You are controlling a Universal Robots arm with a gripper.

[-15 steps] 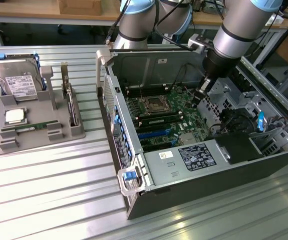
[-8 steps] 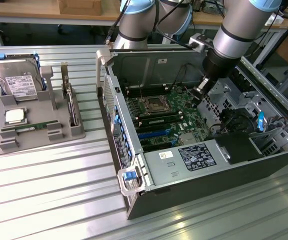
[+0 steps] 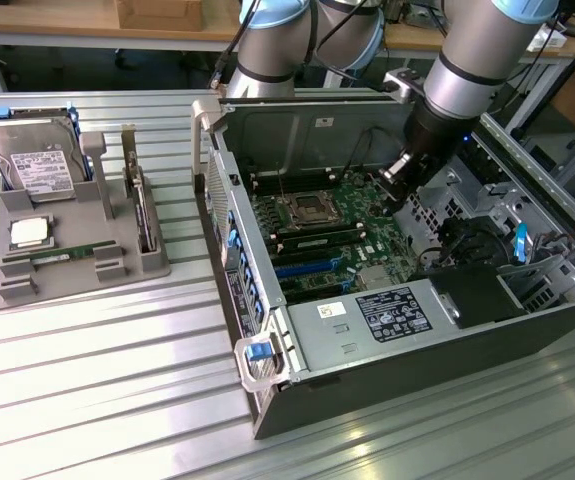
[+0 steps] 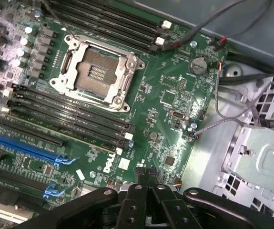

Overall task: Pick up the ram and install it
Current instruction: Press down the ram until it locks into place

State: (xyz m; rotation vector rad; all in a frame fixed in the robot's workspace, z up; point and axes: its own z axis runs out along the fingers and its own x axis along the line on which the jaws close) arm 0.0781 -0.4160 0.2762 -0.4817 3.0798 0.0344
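A: Where's the ram [image 3: 64, 255]?
B: Lying flat in the grey holder tray [image 3: 152, 266], just in front of the silver CPU chip [image 3: 29, 232], with the hard drive [image 3: 35, 161] standing behind.
A: And the gripper [image 3: 399, 172]?
B: Inside the open computer case [image 3: 267, 410], above the motherboard [image 4: 175, 102], well apart from the tray. Its fingers [image 4: 141, 200] meet, closed with nothing between them, near the empty CPU socket [image 4: 97, 71].

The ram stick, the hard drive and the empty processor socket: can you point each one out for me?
ram [image 3: 64, 255]: exterior view, middle of the green stick in the grey tray.
hard drive [image 3: 39, 170]: exterior view, its white label.
processor socket [image 4: 97, 73]: wrist view, centre of the open socket.
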